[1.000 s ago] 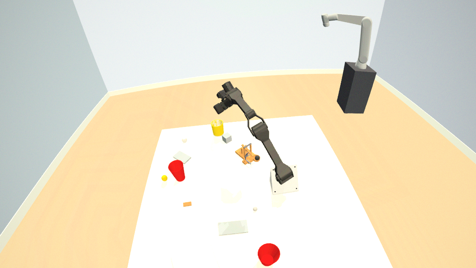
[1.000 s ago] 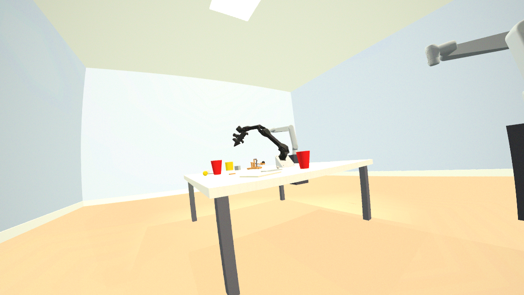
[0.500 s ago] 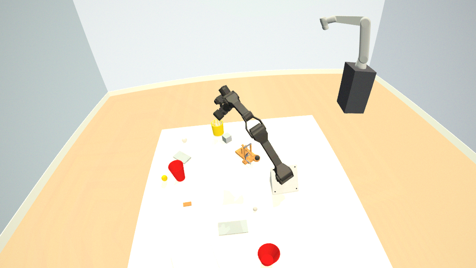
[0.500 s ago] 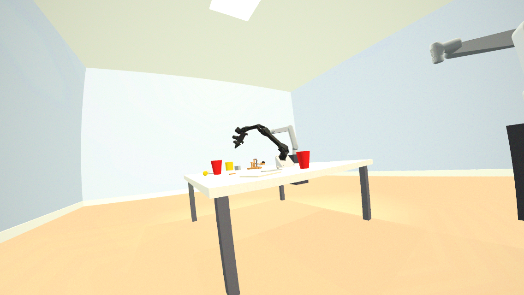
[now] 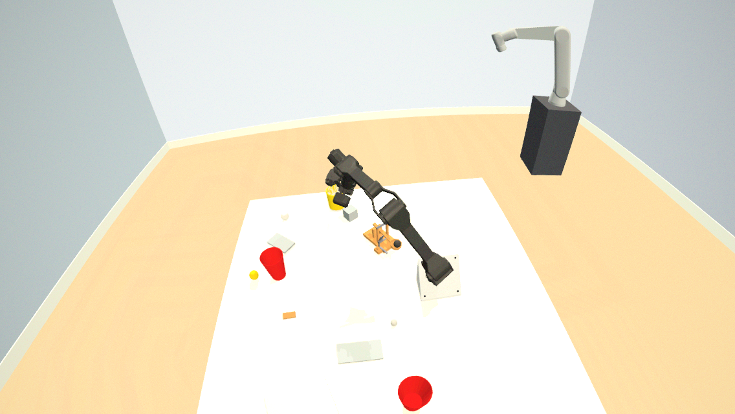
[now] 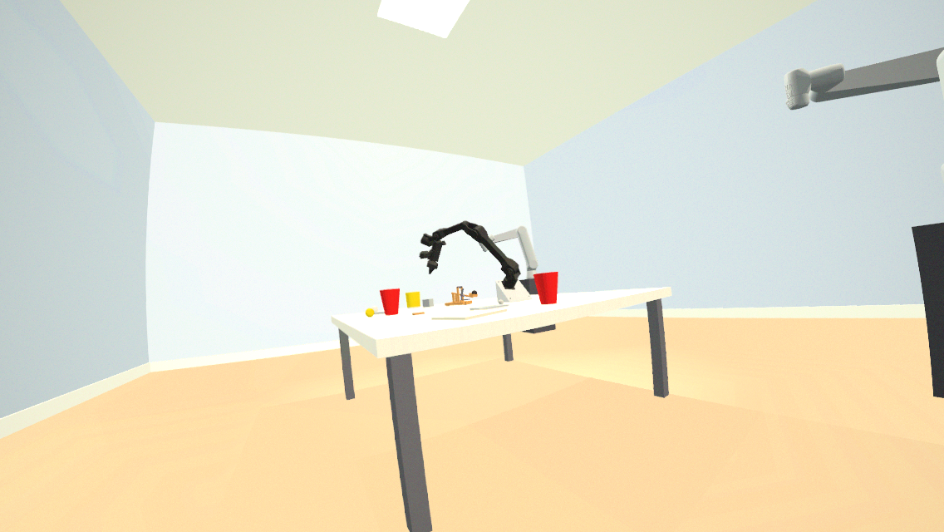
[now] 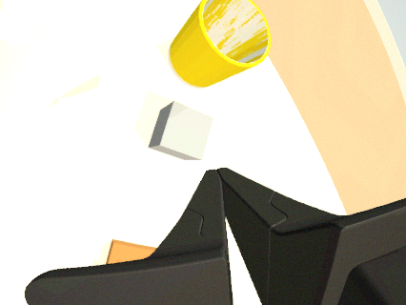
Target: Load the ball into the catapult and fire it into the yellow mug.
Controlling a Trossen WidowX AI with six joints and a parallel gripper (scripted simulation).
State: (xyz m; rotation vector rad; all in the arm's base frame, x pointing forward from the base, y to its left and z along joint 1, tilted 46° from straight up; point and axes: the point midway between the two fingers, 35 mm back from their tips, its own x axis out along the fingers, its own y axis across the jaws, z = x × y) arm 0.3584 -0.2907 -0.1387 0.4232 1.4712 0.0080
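Observation:
The yellow mug (image 5: 331, 204) (image 6: 412, 299) (image 7: 218, 38) stands near the table's far edge. In the wrist view its opening shows empty. The wooden catapult (image 5: 380, 235) (image 6: 453, 296) stands mid-table with a dark ball (image 5: 396, 243) sitting in the cup of its arm. My gripper (image 5: 341, 198) (image 6: 431, 268) (image 7: 215, 178) is shut with nothing between the fingers. It hangs in the air above the table, just short of a grey cube (image 5: 350, 213) (image 7: 180, 130), on the catapult's side of it, with the mug beyond. An orange corner of the catapult (image 7: 130, 251) shows beside my left finger.
Two red cups (image 5: 273, 263) (image 5: 414, 392) (image 6: 390, 301) (image 6: 546, 287) stand on the white table (image 5: 493, 308). A yellow ball (image 5: 253, 275) (image 6: 370, 312), two small white balls (image 5: 284, 216) (image 5: 393, 323), an orange tile (image 5: 288, 315) and two flat pale plates (image 5: 281, 242) (image 5: 359, 351) lie about.

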